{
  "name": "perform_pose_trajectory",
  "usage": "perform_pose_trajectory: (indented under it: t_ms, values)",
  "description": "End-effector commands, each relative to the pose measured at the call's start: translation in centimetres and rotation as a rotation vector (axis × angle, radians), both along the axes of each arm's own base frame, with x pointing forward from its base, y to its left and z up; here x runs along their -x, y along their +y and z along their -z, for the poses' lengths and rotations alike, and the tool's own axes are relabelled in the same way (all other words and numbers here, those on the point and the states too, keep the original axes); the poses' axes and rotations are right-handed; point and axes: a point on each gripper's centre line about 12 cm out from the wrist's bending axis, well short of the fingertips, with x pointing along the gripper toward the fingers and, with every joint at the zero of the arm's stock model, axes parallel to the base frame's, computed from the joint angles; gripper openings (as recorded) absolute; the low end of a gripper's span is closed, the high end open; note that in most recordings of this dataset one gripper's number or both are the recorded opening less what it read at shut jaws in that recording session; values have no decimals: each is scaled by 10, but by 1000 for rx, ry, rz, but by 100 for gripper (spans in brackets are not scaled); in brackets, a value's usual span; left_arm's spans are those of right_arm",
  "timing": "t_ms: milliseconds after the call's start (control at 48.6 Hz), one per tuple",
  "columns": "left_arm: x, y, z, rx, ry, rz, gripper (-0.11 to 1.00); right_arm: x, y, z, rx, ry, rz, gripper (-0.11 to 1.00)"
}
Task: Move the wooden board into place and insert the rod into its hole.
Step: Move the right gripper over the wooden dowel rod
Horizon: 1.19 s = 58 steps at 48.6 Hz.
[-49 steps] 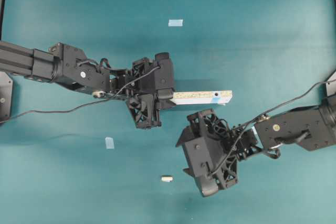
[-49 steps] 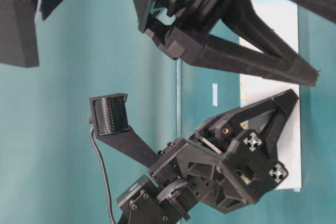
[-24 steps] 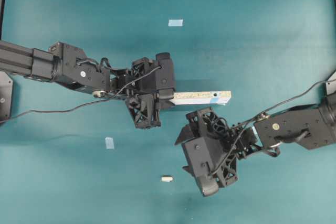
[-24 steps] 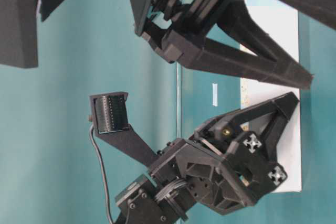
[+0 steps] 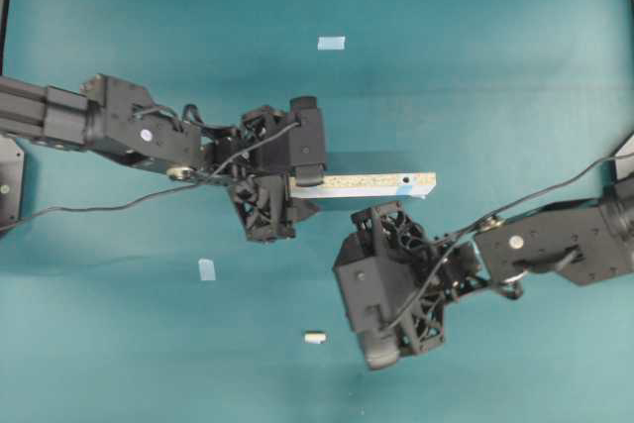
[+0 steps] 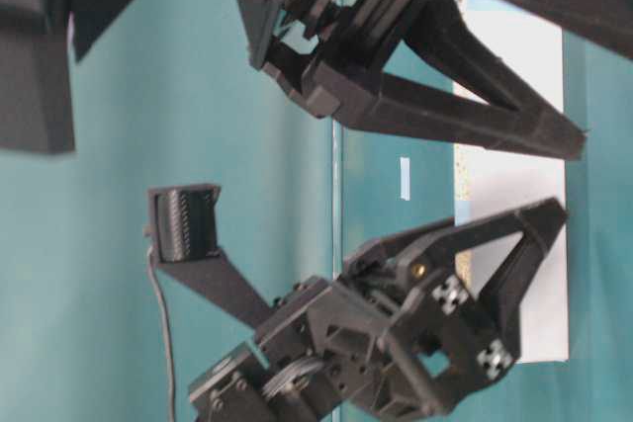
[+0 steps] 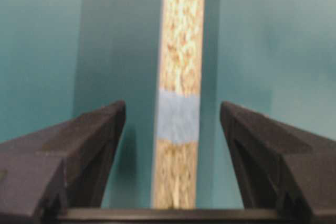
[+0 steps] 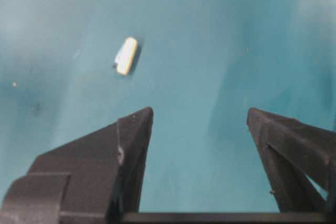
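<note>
On the teal tabletop (image 5: pixel 515 66), left of centre: left pincer (image 7: pixel 173 145), fingers spread apart, straddling the wooden board (image 5: pixel 381 184) without touching it. Board on edge, speckled side up, stretching rightward, a light blue patch between the fingers. Nearer, lower middle: the rod (image 5: pixel 314 338), lying alone, well apart from the board. Right of it: right pincer (image 8: pixel 197 145), fingers wide apart, gripping nothing, hovering just short of the rod.
</note>
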Motion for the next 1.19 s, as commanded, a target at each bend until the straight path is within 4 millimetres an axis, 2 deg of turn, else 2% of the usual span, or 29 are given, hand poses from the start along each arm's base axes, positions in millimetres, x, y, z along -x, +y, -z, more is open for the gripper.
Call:
perform_pose_trajectory:
  t_ms: [0, 144, 309, 597, 1173]
  values:
    - [4, 1, -17, -3, -37, -1, 74, -10, 4, -16, -19, -4, 28, 80]
    - [16, 0, -19, -2, -32, 1, 74, -23, 8, -21, -65, 14, 95, 80]
    - [29, 0, -23, -5, -34, 3, 74, -37, 20, -14, -102, 116, 176, 80]
    - [48, 0, -25, -3, -47, -2, 74, -69, 45, -2, -84, 184, 179, 80]
    - [47, 1, -25, -9, -67, 1, 74, -76, 54, 15, -133, 286, 255, 80]
